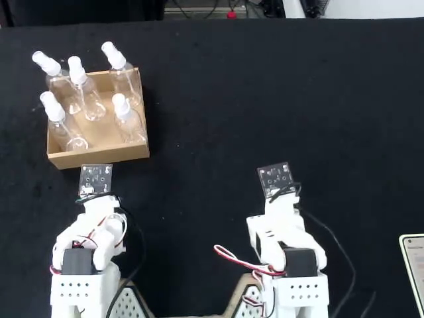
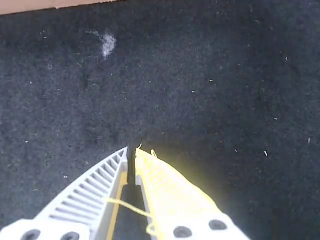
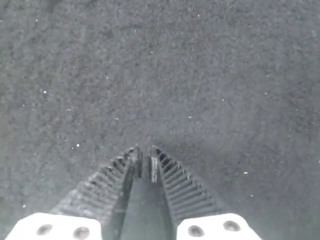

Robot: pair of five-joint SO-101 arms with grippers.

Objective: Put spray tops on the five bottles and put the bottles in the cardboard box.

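Five bottles (image 1: 86,99) with spray tops (image 1: 113,55) stand in the cardboard box (image 1: 99,156), upper left; jaws of the left arm (image 1: 89,242) and right arm (image 1: 288,248) sit together, empty, over the table (image 1: 265,99).

No text, number or sign can be read anywhere. The bottles (image 1: 85,98) and the cardboard box (image 1: 99,156) show no legible label. A phone at the right edge of the table (image 1: 265,99) carries faint marks that are too small to make out.
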